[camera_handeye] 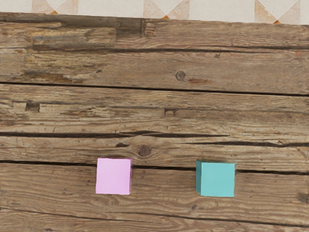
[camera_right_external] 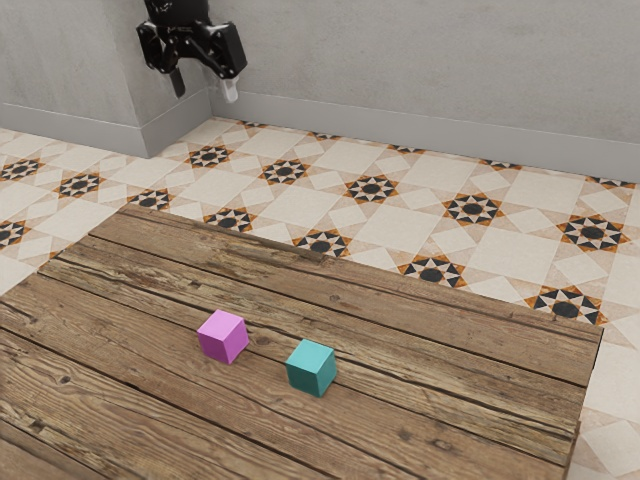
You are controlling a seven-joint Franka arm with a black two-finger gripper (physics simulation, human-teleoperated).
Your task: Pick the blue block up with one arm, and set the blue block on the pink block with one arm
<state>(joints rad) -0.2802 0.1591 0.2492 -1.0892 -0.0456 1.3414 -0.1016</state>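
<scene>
Step 1, approach: your jaws hang open and empty above the surface (camera_right_external: 400, 330); next, lower them onto the blue block (camera_right_external: 311, 367) near the pink block (camera_right_external: 222, 336).

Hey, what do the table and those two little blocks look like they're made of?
Table: rough, weathered wooden planks, unvarnished, going by the grain, knots and cracks. Pink block and blue block: smooth, even, matt faces with no grain, probably plastic or painted wood; the look doesn't settle which.
</scene>
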